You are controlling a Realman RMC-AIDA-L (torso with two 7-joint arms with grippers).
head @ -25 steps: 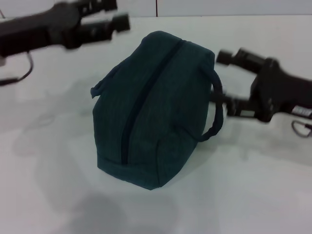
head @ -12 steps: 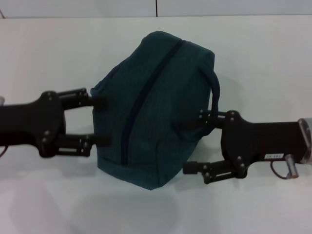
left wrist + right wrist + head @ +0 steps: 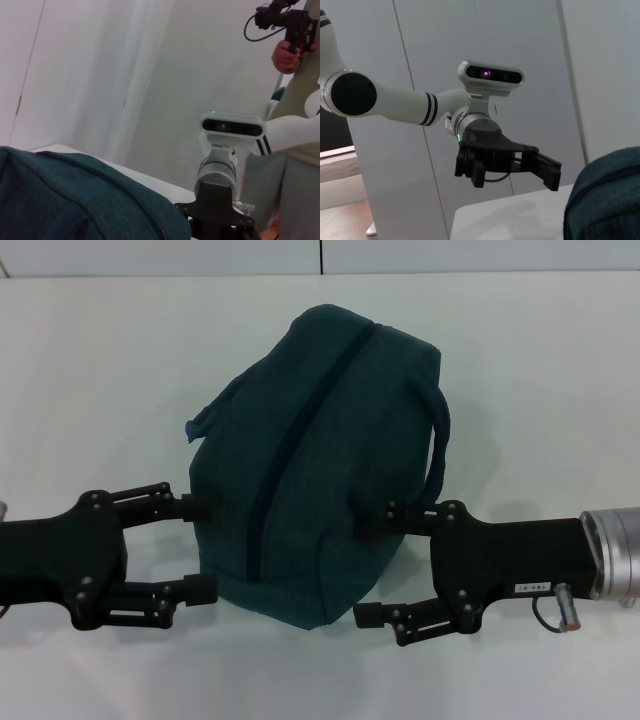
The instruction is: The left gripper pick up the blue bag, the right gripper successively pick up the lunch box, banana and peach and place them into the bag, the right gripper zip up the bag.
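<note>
Both arms have dropped toward the near end of the zipped blue bag [image 3: 315,465] on the counter [image 3: 100,370], left end effector [image 3: 200,546] and right end effector [image 3: 375,565] released, flanking it, apparently task complete.

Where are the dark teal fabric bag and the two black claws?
Dark teal fabric bag [image 3: 330,440], head view, upper side panel.
Left black claw [image 3: 195,548], head view, between fingertips.
Right black claw [image 3: 375,567], head view, between fingertips.

Zipped blue bag [image 3: 320,460] on white table [image 3: 540,370]
</note>
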